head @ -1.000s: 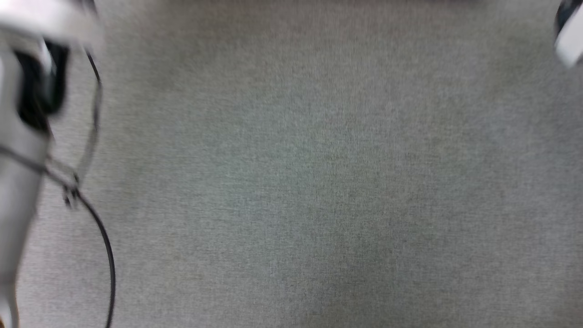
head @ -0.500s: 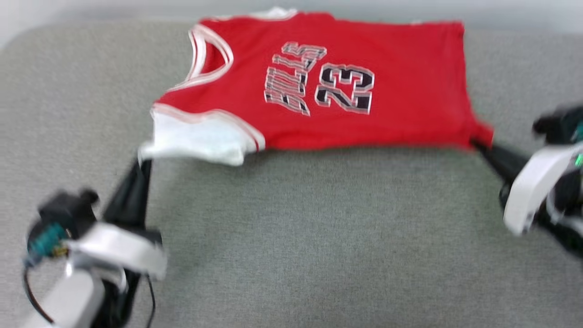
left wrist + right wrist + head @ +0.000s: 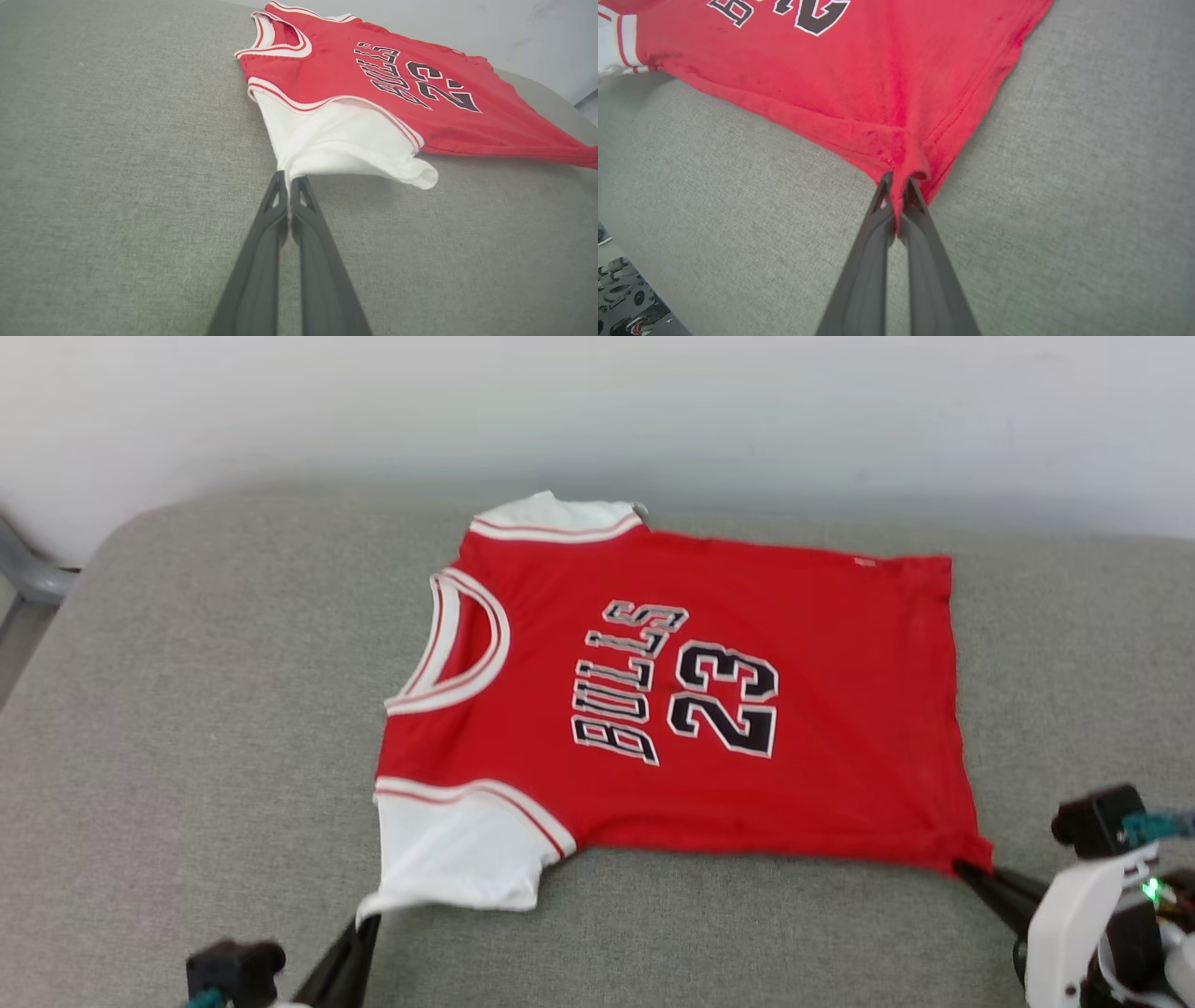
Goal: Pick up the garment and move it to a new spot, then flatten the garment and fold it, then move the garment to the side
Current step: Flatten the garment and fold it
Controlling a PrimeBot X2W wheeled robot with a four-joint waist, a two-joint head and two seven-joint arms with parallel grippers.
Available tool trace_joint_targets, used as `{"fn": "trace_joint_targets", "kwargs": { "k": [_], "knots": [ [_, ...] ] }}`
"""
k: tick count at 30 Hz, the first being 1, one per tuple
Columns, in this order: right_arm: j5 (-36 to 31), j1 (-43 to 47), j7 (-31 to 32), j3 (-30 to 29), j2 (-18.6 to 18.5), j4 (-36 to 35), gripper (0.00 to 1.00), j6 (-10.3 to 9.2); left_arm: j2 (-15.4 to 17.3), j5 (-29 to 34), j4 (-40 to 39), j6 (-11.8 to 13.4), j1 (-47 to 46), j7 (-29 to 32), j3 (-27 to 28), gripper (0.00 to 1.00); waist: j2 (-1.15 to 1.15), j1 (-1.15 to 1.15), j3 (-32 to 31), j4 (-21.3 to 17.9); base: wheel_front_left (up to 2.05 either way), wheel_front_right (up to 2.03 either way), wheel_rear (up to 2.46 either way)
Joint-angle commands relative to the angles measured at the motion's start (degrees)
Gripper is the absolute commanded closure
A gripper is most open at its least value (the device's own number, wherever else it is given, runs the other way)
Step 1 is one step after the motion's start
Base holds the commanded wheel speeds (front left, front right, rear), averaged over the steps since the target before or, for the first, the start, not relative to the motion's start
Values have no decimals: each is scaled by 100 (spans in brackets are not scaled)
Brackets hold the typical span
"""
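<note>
Tension stays on the red, white-sleeved jersey T-shirt (image 3: 709, 709) lying spread centrally on the grey fabric worktop (image 3: 187, 709), left end effector (image 3: 289, 179) still clamped on its near-left sleeve, right end effector (image 3: 898, 179) on its near-right hem corner, so flattening seems nearly done, folding next.

The garment (image 3: 822, 663) is red with white sleeves, red-white striped trim and black, white-outlined lettering; the surface (image 3: 187, 709) is heathered grey
</note>
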Motion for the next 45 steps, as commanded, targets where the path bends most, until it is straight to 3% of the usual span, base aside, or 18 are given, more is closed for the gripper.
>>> {"fn": "trace_joint_targets", "kwargs": {
  "k": [1,9,24,32,38,45],
  "knots": [
    [38,244,-45,-41,-52,26,100,-9,-52,-83,35,-15,196,3,-38,100,0,2,-158,46,0,0,0],
    [142,1070,-124,-175,-84,17,100,-9,-185,-423,163,55,874,-62,-12,100,0,2,-449,98,0,0,0],
    [226,2158,-150,-504,-200,-235,100,-9,-71,-855,25,63,1659,102,0,100,0,2,-692,185,0,0,0],
    [107,2121,-192,-811,-105,-528,100,-9,26,-574,-33,43,1251,9,58,100,0,2,-707,110,0,0,0],
    [37,1963,-61,-994,-44,-777,100,-9,301,-357,-82,-13,718,141,129,100,0,2,-688,-66,0,0,0],
    [22,1807,46,-1165,59,-901,100,-9,544,-96,20,-313,-211,612,-18,100,0,2,-609,-190,0,0,0]
  ]
}}
